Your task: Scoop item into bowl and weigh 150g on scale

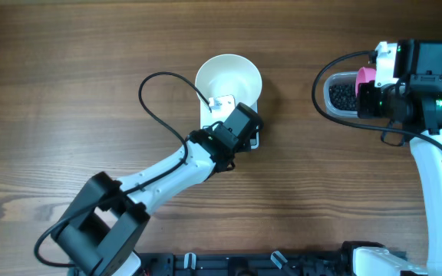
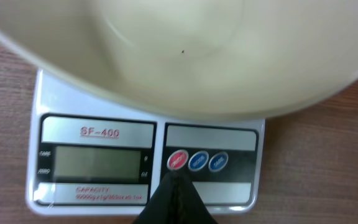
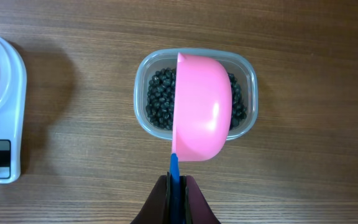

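The white bowl [image 1: 229, 77] sits on the white scale [image 2: 210, 134], whose grey display [image 2: 95, 163] is blank. My left gripper [image 2: 178, 177] is shut with nothing in it, and its tip is moving close to the red button [image 2: 178, 160] on the scale's front. The right gripper [image 3: 175, 182] is shut on the blue handle of the pink scoop [image 3: 204, 106]. The scoop is turned on its side, with its back towards the camera, over the black beans [image 3: 159, 102] in the clear tub [image 3: 248, 73]. The bowl holds no beans, only one dark speck.
The tub [image 1: 341, 96] stands at the right of the wooden table, well apart from the scale. The left arm [image 1: 159, 172] lies diagonally from the front edge towards the scale. Black cables loop beside both arms.
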Robot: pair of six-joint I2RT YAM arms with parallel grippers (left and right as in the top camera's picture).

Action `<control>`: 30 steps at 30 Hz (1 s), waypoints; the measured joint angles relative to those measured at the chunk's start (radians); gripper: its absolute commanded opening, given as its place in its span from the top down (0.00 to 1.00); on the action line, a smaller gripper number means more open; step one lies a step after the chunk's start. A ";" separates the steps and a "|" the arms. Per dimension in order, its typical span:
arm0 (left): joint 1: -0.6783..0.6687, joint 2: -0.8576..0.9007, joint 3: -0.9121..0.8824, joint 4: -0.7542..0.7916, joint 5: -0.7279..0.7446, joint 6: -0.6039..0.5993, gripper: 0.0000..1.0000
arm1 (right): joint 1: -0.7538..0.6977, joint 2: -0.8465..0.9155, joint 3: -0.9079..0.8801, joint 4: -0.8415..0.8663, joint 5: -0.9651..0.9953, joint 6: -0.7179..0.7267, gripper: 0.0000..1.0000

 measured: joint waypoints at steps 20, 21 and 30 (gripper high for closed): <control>0.000 0.090 0.000 0.074 -0.001 0.000 0.96 | 0.000 0.000 0.000 0.011 0.000 0.000 0.96; 0.000 0.091 0.000 0.074 0.000 0.000 0.96 | 0.000 0.000 0.000 0.012 0.000 0.000 0.96; 0.000 0.100 0.000 0.090 -0.001 0.000 0.96 | 0.000 0.000 0.000 0.015 0.000 0.000 0.96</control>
